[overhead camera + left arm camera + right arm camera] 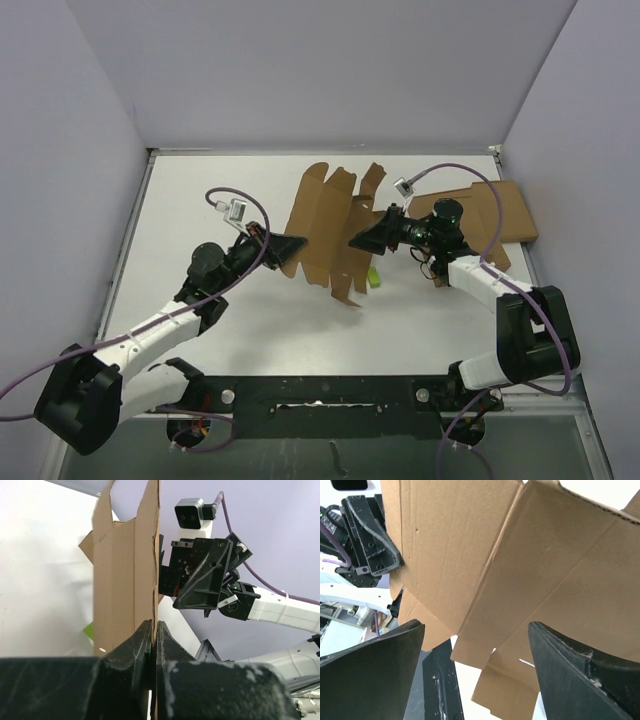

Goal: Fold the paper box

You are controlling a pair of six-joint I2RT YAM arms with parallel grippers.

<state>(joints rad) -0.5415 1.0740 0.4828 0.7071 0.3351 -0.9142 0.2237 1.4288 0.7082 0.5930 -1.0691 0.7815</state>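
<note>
Showed white matte table (210,330) from above, boxed in on three sides. Rose plain and pale lavender as back wall (320,70), left wall (60,200) and right wall (590,140). Ran thin grey metal trim (127,250) along table's left and far edges. Lay under even, diffuse light, with soft, faint shadows. Filled left wrist view's backdrop with same lavender and white.

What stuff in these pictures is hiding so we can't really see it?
The green thing: top view, too small to name.
The flat cardboard slab: top view, the right arm covers its left part.
Outer flaps of the paper box: right wrist view, cut off by picture edges.
Bottom edge of the paper box: left wrist view, hidden behind the left gripper pinching it.
</note>
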